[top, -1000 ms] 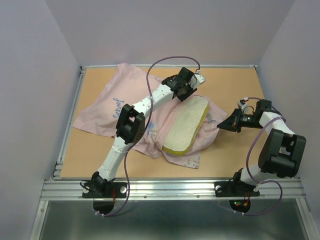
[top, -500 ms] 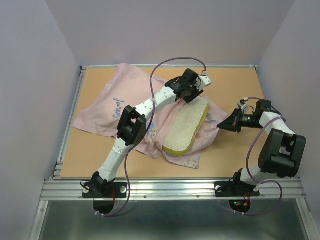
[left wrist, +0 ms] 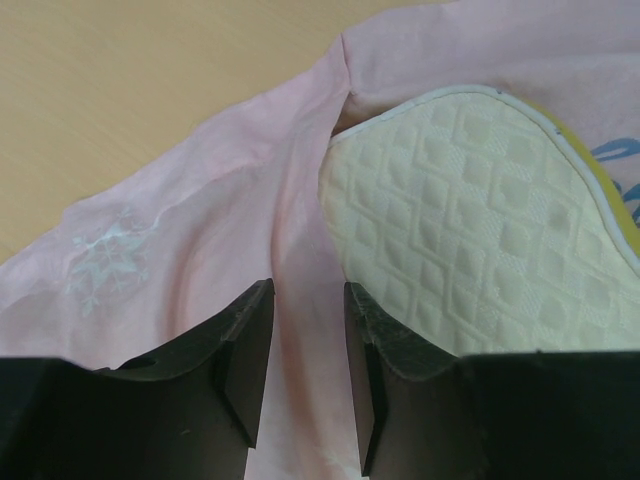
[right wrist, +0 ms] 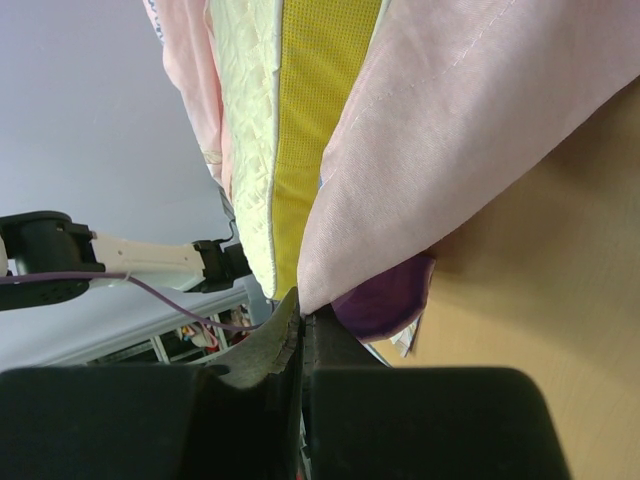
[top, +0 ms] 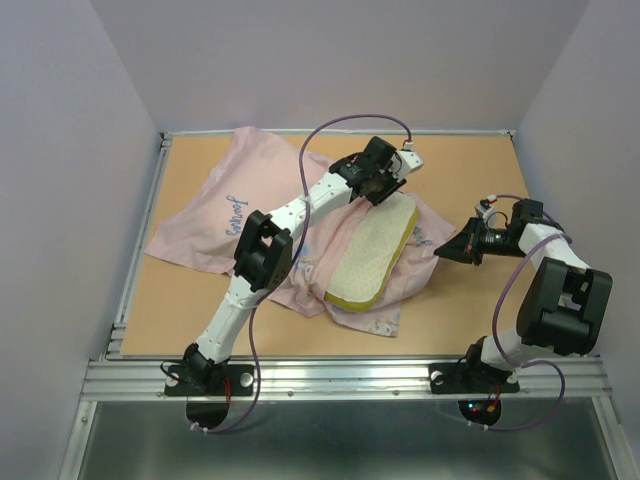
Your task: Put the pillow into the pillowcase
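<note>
The pillow [top: 372,250] lies slantwise at the centre of the top view, cream dotted face up. It rests on the pale pink pillowcase [top: 225,205], which spreads toward the upper left of the wooden table [top: 470,170].

The left gripper [top: 385,188] sits at the pillow's upper end. In its wrist view the two fingers [left wrist: 245,345] stand narrowly apart with a ridge of pink cloth running between them, just left of the pillow's rounded corner. I cannot tell whether they actually pinch it.

The right gripper [top: 445,247], at centre right, has its fingers pressed together on the pillowcase's pink edge. Its wrist view shows the pillow's yellow side band [right wrist: 320,110] and a bit of the purple side [right wrist: 385,300] just beside the clamp.
</note>
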Controlling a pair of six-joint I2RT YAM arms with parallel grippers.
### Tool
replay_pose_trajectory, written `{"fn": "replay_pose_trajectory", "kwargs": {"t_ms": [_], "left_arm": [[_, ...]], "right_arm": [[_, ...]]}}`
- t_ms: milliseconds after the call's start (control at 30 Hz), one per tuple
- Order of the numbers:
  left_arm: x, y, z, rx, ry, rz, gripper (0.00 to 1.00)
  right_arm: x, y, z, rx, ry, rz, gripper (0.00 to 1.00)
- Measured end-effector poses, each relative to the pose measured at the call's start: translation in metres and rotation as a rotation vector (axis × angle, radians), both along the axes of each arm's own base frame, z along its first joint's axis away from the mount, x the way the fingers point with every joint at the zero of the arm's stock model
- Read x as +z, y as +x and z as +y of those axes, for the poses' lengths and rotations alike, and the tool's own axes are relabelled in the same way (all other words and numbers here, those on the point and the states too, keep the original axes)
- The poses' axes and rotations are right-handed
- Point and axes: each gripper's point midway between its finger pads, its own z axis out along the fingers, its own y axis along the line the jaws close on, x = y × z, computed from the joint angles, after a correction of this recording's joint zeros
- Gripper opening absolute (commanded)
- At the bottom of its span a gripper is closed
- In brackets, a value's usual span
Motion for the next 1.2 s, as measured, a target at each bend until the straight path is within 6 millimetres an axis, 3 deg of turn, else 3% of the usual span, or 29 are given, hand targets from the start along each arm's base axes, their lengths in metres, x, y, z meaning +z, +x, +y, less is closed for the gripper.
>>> {"fn": "replay_pose_trajectory", "kwargs": {"t_ms": [333,600,700,800,1000,1200], "left_arm": [[0.000,-0.002,-0.002,-0.006,-0.008,0.008,0.50],[-0.006,0.005,-0.001,0.024,0.002,-0.009,0.44],[-0.017,0.008,0.001,0.038,0.022,-0.011,0.38],[-0.026,0.011,0.002,0.048,0.038,-0.011,0.24],[-0.026,0.017,0.002,0.068,0.037,-0.037,0.00],[-0.018,0.010,-0.013,0.021,-0.003,-0.036,0.00]], "right_arm": [[0.000,0.000,0.000,0.000,-0.001,0.000,0.01],[0.000,0.000,0.000,0.000,-0.001,0.000,0.01],[0.000,0.000,0.000,0.000,-0.001,0.000,0.01],[-0.001,0.000,0.000,0.000,-0.004,0.000,0.00],[-0.001,0.000,0.000,0.001,-0.006,-0.002,0.01],[-0.001,0.000,0.000,0.001,-0.005,-0.002,0.01]]}}
